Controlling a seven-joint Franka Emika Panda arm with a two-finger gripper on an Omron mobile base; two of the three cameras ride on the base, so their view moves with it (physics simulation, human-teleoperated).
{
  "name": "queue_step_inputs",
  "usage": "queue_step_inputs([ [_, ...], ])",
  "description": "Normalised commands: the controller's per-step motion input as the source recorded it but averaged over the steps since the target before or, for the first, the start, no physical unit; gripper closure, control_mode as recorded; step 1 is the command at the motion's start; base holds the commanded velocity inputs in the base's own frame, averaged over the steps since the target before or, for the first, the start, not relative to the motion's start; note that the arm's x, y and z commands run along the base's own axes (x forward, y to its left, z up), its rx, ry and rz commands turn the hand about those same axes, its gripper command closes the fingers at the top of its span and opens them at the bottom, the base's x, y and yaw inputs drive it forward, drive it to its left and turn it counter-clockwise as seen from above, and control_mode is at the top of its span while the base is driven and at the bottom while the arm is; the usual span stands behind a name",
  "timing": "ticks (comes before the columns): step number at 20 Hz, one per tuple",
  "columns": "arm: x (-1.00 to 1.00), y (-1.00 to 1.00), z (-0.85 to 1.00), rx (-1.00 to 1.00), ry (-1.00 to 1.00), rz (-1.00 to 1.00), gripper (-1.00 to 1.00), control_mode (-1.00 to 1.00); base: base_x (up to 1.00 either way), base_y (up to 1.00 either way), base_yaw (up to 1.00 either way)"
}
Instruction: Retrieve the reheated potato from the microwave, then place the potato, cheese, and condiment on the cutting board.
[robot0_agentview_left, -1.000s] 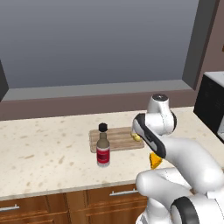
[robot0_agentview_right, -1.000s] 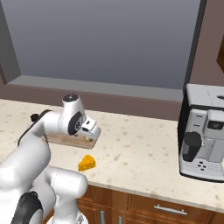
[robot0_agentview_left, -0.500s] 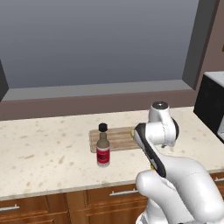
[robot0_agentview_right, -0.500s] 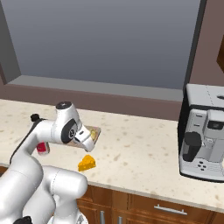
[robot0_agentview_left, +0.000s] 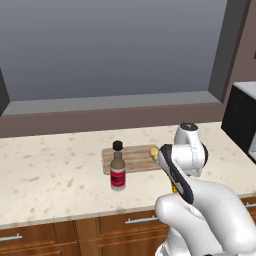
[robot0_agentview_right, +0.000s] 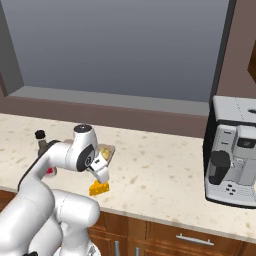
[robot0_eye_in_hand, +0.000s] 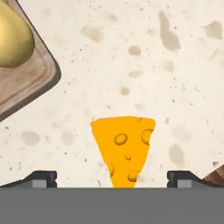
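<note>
Speckled cream counter (robot0_agentview_left: 55, 170) under a big grey window, wood cabinets below, coffee machine (robot0_agentview_right: 235, 155) sitting off to the right. I'm looking at the potato (robot0_eye_in_hand: 13, 33) already resting on the right end of the cutting board (robot0_agentview_left: 131, 158), so I reckon the cheese is the step I'm working on now. The gripper (robot0_eye_in_hand: 111, 177) is hanging over the cheese (robot0_eye_in_hand: 124, 146) with its jaws spread wide and gripping nothing, the wedge sitting on the counter just off the board's near right corner, between the two tips. Next I'm thinking drop straight down, pinch the wedge across its sides, then carry it left onto the board. The bottle (robot0_agentview_left: 118, 170) is standing on the counter, right at the board's near left edge, so that's waiting for later.
</note>
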Motion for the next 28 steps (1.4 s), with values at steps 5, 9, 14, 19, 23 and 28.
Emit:
queue_step_inputs([
  [5, 0.0, -0.03, -0.31, 0.01, 0.05, 0.0, -1.0, -1.0, 0.0, 0.0, 0.0],
  [9, 0.0, -0.04, -0.28, 0.0, 0.05, 0.0, -1.0, -1.0, 0.0, 0.0, 0.0],
  [14, 0.0, 0.0, -0.38, 0.0, 0.0, 0.0, -1.0, -1.0, 0.0, 0.0, 0.0],
  [19, -0.01, 0.0, -0.35, 0.0, 0.0, 0.0, -1.0, -1.0, 0.0, 0.0, 0.0],
  [23, -0.02, 0.0, -0.39, 0.0, 0.0, 0.0, -1.0, -1.0, 0.0, 0.0, 0.0],
  [28, -0.02, 0.0, -0.42, 0.0, 0.01, 0.02, -1.0, -1.0, 0.0, 0.0, 0.0],
])
